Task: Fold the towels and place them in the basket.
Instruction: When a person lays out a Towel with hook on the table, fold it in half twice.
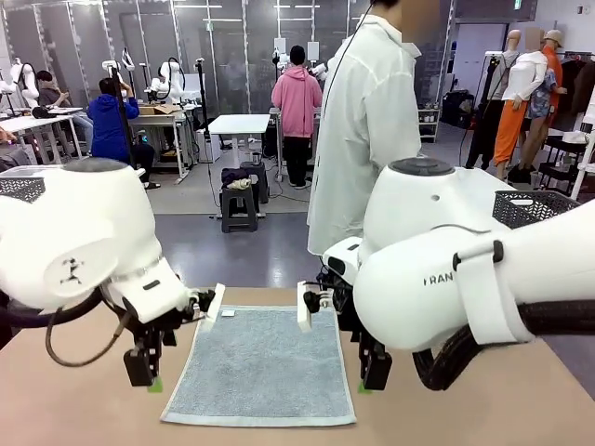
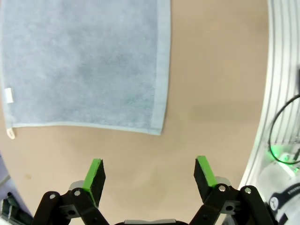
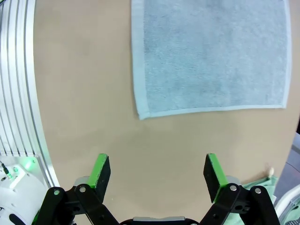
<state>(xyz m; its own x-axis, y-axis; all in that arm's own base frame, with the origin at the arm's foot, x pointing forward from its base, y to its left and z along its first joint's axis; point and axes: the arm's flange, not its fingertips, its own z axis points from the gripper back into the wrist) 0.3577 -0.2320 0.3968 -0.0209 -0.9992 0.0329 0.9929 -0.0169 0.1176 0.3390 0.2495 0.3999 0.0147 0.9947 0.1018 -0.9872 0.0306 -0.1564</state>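
Observation:
A light blue towel (image 1: 260, 367) lies flat and unfolded on the tan table, between my two arms. My left gripper (image 1: 147, 372) hovers open just off the towel's near-left corner. In the left wrist view the towel (image 2: 84, 61) lies ahead of the open left gripper (image 2: 150, 176), and a white tag (image 2: 8, 95) shows at its edge. My right gripper (image 1: 372, 372) hangs open beside the near-right corner. The right wrist view has the towel (image 3: 211, 56) beyond the open right gripper (image 3: 157, 173) and a bit of mint green towel (image 3: 262, 185) at the lower right. A dark lattice basket (image 1: 535, 206) sits behind my right arm.
A person in a white coat (image 1: 367, 121) stands at the table's far side. A second dark lattice basket (image 1: 20, 189) shows at the far left. Metal rails of the arm bases (image 2: 281, 93) (image 3: 16, 93) border the table near each gripper.

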